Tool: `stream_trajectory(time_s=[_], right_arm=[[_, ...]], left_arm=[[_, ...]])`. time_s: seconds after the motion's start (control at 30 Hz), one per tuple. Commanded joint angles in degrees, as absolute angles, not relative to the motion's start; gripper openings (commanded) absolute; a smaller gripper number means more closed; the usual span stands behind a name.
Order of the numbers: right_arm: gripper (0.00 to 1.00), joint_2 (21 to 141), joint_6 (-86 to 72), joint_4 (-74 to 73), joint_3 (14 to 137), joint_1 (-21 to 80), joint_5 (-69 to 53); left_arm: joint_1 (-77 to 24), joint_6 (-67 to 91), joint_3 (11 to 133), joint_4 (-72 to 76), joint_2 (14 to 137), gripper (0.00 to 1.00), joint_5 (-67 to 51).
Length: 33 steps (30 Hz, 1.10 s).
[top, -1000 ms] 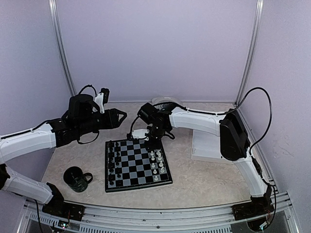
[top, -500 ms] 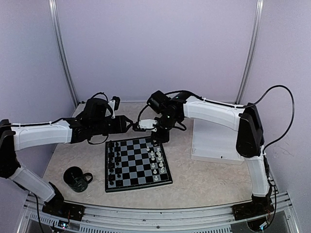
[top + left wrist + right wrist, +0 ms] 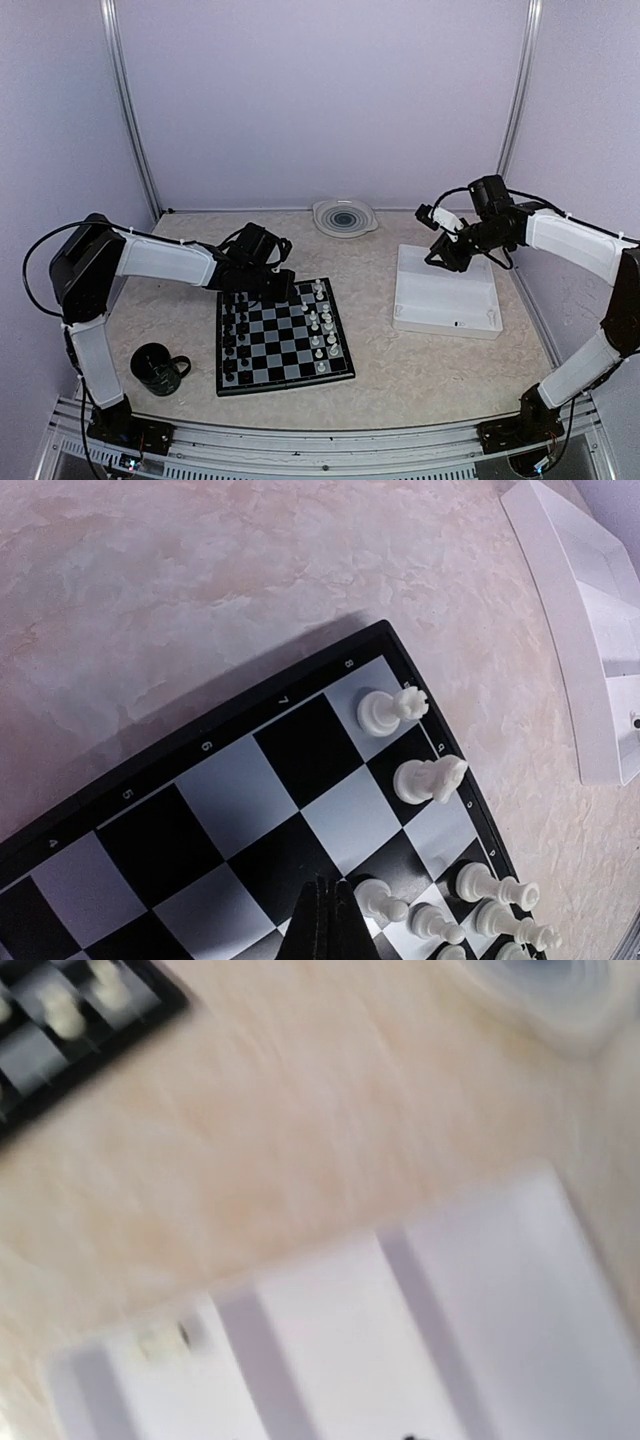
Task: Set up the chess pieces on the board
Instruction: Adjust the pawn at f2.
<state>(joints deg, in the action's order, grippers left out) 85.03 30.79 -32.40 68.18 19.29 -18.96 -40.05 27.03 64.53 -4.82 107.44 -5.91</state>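
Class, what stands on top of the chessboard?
Black chessmen line the left side of the chessboard, white chessmen the right. The left gripper covers part of the far edge, so those squares cannot be checked.

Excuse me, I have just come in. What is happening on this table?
Two robot arms are setting up a chess set. The left pincer hovers shut over the far part of the board, near the white pieces. Black pieces stand along the board's left side. The right pincer is above the white tray; it is partly open.

Left gripper (image 3: 324,890) low, jaws closed; right gripper (image 3: 440,257) raised.
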Motion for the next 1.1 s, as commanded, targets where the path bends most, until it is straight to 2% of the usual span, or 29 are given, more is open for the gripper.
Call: stream_trajectory(time_s=[0.0, 0.93, 1.07], right_arm=[[0.35, 81.7, 26.5, -21.7, 58.9, 12.7, -29.0], [0.38, 83.3, 26.5, -23.0, 59.4, 11.5, -33.6], [0.38, 82.9, 26.6, -23.0, 59.0, 11.5, -33.3]], left_arm=[[-40.7, 27.4, 68.4, -6.6, 111.2, 0.00, -7.8], [-44.2, 30.2, 70.2, -11.2, 114.2, 0.00, -4.6], [-42.7, 31.8, 67.1, -11.7, 112.1, 0.00, -3.1]])
